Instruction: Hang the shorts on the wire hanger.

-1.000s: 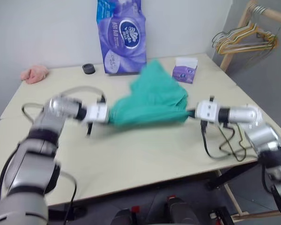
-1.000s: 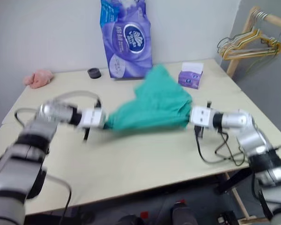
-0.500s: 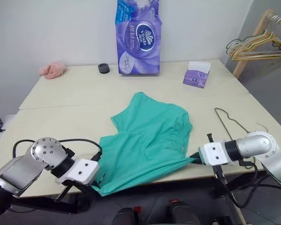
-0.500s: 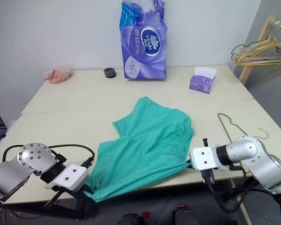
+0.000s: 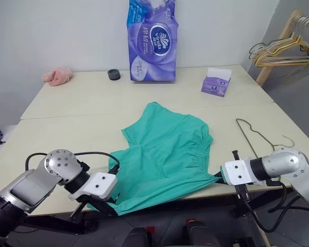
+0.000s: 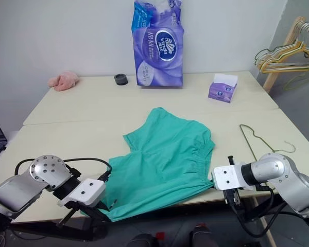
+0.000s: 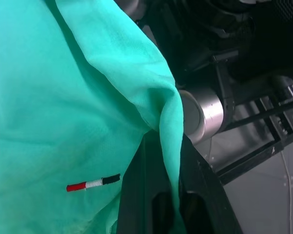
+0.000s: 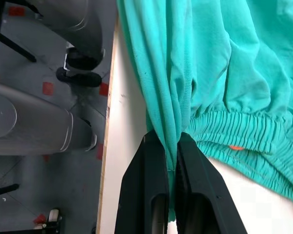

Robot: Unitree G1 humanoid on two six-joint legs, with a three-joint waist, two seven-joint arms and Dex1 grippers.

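shorts [image 5: 167,154]: green and soft, spread out flat on the table [image 5: 82,110], with the near edge hanging a bit over the front side
left gripper [image 7: 162,197]: pinched tight on one near corner of the shorts, down by the table's front edge
right gripper [image 8: 169,168]: pinched tight on the other near corner, close to the stretchy waistband
wire hanger [image 5: 253,135]: thin and dark, lying flat on the table just to the right of the shorts, not touching them
pink cloth [image 5: 56,75]: far back left corner
purple pack [image 5: 152,41]: standing at the back by the wall
small tissue box [image 5: 218,82]: back right
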